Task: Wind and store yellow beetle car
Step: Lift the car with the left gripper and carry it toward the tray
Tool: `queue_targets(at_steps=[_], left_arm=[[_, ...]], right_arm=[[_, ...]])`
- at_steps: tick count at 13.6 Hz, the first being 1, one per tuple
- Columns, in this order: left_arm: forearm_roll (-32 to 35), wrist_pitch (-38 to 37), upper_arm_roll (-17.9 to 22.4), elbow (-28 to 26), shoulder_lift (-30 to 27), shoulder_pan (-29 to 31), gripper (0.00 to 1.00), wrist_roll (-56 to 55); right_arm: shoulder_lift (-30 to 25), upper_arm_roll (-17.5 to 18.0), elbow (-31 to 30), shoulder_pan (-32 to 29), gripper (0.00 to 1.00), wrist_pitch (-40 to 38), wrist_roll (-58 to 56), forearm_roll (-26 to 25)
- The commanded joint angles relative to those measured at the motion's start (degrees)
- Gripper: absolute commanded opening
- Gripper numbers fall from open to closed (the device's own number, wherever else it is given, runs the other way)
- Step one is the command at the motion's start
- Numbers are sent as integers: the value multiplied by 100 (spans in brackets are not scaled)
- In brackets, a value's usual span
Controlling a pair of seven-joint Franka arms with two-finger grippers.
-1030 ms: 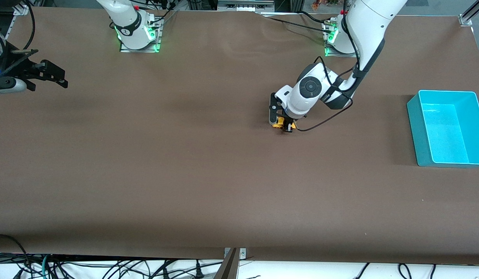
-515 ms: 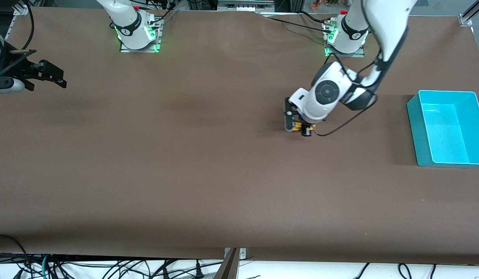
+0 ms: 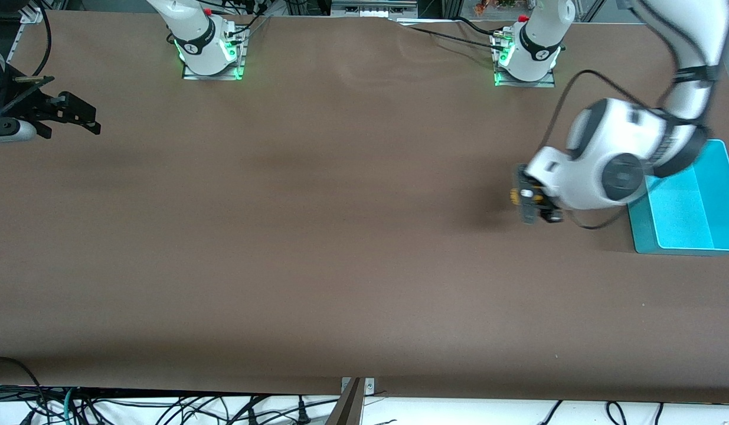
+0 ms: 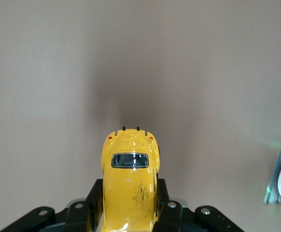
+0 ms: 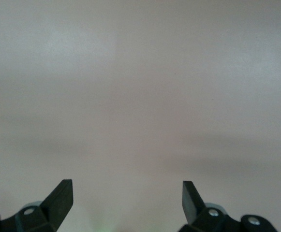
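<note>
The left gripper (image 3: 532,203) is clamped on the tiny bright yellow beetle car (image 4: 129,188), its black fingers (image 4: 94,200) pressing the two flanks — a side grip that leaves the wheels free. It hangs over bare brown table (image 3: 317,248), just beside the open turquoise plastic bin (image 3: 695,224), judged the place to store it. In the left wrist view the car's long axis runs straight out between the fingers, rear window and tail pointing away from the palm. The right gripper (image 5: 127,199) waits, spread apart and empty, over bare table at the right arm's end.
</note>
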Motion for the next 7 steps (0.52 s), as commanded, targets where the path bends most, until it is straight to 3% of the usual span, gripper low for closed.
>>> queue_targets(at_steps=[1,7], left_arm=[[192,-571,-3,678,194,595,5,755],[1529,-626,-3,715,449,1939,6,2391]], right_arm=[[67,37,186,-9,100,-155,42,19],[67,38,186,-9,100,-164,51,27]])
